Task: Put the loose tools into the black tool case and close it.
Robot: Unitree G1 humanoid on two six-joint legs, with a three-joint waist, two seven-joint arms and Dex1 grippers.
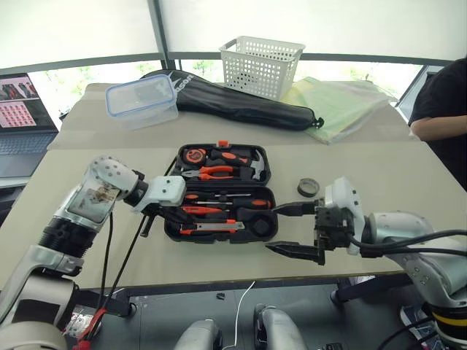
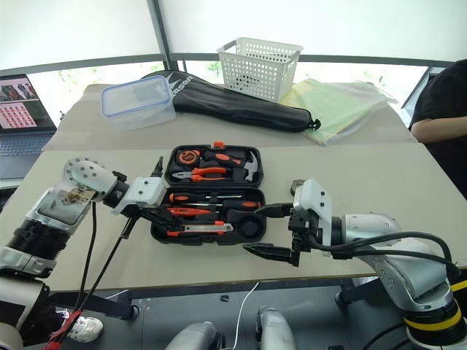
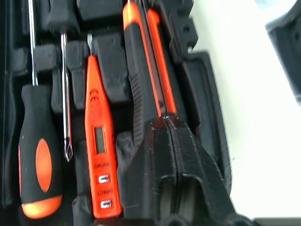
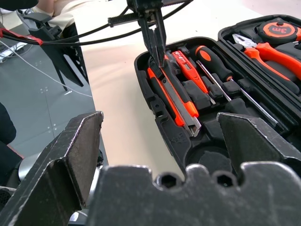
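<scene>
- While your left gripper (image 4: pixel 157 49) sits with its fingers pressed together at the handle end of the utility knife (image 4: pixel 175 96), holding nothing that you can see, the knife already lies in its slot along the front edge of the black tool case (image 1: pixel 221 191).
- Your right gripper (image 1: pixel 295 230) hangs spread wide and empty at about 4 o'clock of the case, just off its front right corner.
- Judge the step in hand as seating the knife; the two black-and-orange screwdrivers (image 1: pixel 219 198) and the slim orange screwdriver (image 3: pixel 99 141) already rest in their slots.
- Look to 3 o'clock of the case: the small dark tape roll (image 1: pixel 309 187) lies loose on the desk (image 1: pixel 379 175), near the right gripper.
- Next, you likely need that right gripper to fetch the roll and drop it in the round recess (image 1: pixel 262 226).
- Only then fold the lid over.
</scene>
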